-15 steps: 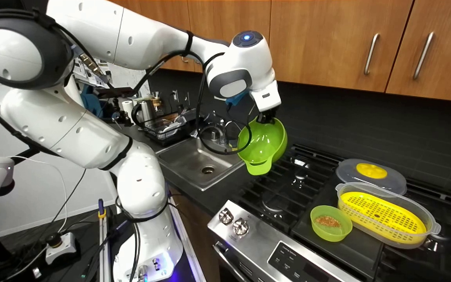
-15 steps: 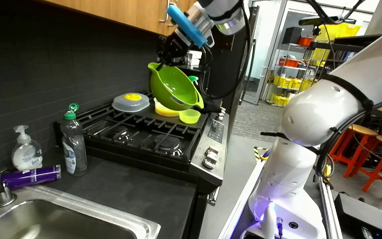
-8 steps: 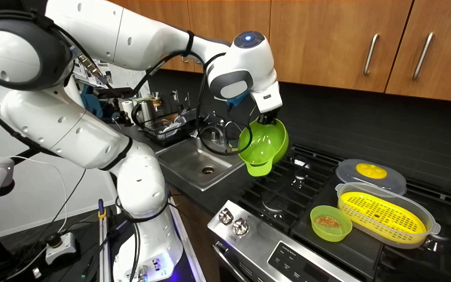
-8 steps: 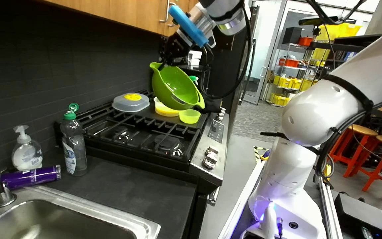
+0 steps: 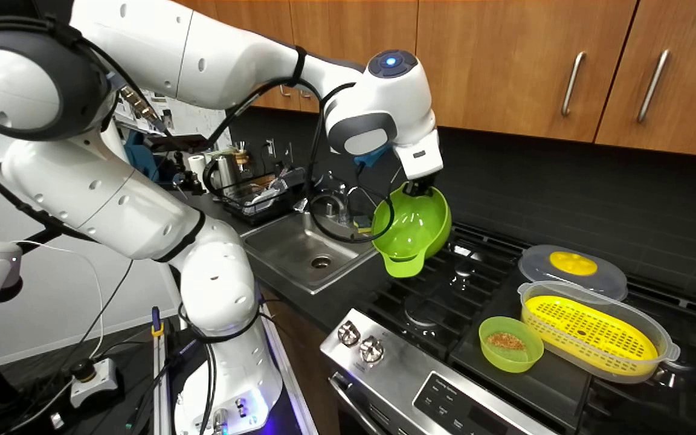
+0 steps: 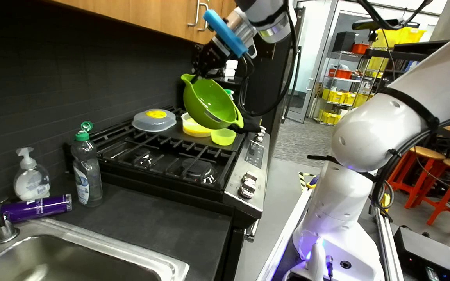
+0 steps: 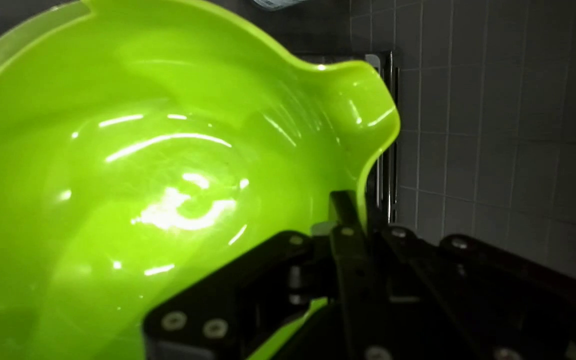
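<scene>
**Glossy lime-green plastic bowl [image 5: 411, 226] hangs tilted in mid-air!**

And the black two-fingered gripper [image 7: 360, 210] is clamped on its rim, right beside the spout! It's over the steel-fronted black gas stove [image 5: 399, 368], spout end high, handle end low, clear of everything below. No contents show inside. On the stove sits a small translucent yellow-green bowl [image 5: 508, 361] with brown grains [image 5: 506, 341] in it, beside an oval clear plastic tub [image 5: 632, 317] holding a yellow perforated insert [image 5: 596, 335]. By my reading, grip and lift are done; the big bowl is not yet set down.
</scene>
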`<move>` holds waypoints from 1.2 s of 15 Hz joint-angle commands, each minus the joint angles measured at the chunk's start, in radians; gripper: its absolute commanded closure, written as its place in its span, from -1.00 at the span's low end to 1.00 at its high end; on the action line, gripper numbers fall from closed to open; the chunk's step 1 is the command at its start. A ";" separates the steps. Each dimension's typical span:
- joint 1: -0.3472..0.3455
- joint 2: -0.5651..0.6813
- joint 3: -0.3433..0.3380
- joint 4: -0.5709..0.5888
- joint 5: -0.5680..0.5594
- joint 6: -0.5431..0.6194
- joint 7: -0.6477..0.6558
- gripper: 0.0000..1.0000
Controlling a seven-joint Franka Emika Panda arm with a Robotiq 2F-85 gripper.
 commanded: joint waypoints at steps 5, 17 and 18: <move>-0.048 -0.015 -0.038 0.029 -0.004 -0.040 -0.015 0.99; -0.116 0.006 -0.099 0.098 -0.013 -0.108 -0.046 0.99; -0.122 0.005 -0.104 0.103 -0.013 -0.115 -0.050 0.99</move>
